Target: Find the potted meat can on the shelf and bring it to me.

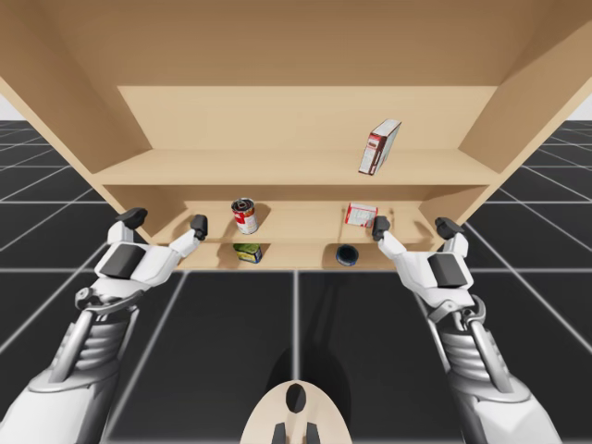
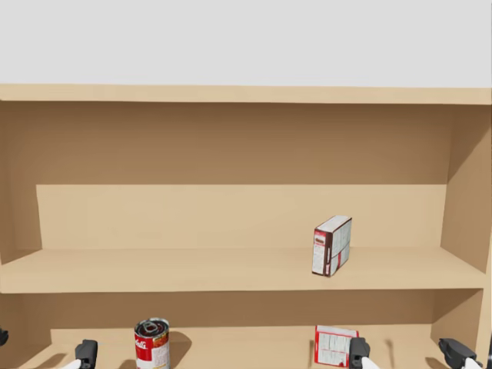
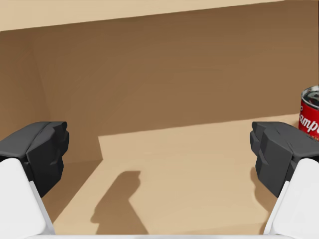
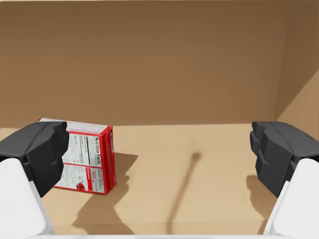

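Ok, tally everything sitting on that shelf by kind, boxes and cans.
Boxes: 2, the upper red and white box and the lower red and white box.
Cans: 3, the red and white can, the green and yellow can and the dark round can.
Total: 5.

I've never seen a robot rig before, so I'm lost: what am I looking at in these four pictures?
It is a simulated robot with two arms facing a wooden shelf. One picture looks down from above, one from its head, one from each hand, where the dark blocks are that hand's own fingers. The left gripper and right gripper are open and hold nothing. On the upper board stands a red-white box. Below it are a red-white can and a red box. Lowest are a small green-yellow can and a dark round can.
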Controlling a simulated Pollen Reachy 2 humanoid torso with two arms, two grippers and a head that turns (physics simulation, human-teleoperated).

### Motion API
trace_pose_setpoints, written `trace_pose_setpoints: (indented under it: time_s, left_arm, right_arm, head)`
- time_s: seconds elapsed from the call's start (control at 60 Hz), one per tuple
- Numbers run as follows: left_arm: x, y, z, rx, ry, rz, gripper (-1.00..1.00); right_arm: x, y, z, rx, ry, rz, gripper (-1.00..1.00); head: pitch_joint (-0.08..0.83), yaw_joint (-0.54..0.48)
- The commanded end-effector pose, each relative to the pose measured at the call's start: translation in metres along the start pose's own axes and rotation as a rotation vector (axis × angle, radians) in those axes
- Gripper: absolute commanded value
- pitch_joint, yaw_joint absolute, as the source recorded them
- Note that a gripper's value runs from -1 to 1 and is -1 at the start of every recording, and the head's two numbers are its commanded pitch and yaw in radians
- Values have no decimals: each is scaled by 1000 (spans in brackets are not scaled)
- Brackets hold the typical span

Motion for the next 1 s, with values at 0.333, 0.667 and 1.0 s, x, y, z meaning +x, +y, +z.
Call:
trace_pose_setpoints:
  time_s: [0.333, 0.667, 1.0]
  left_arm:
    - [-2, -6, 3, -21, -3, -25, -1000]
    - [4, -13, 10, -59, -14, -20, -1000]
    - [7, -19, 15, -87, -13, -14, -1000]
  right_arm:
    - [-1, 4, 6, 22, 8, -9, -1000]
    - [-1, 7, 9, 26, 16, 0, -1000]
    - [-1, 10, 13, 27, 30, 3, -1000]
  head:
    - [206, -39]
    - [466, 38]
    - [606, 201]
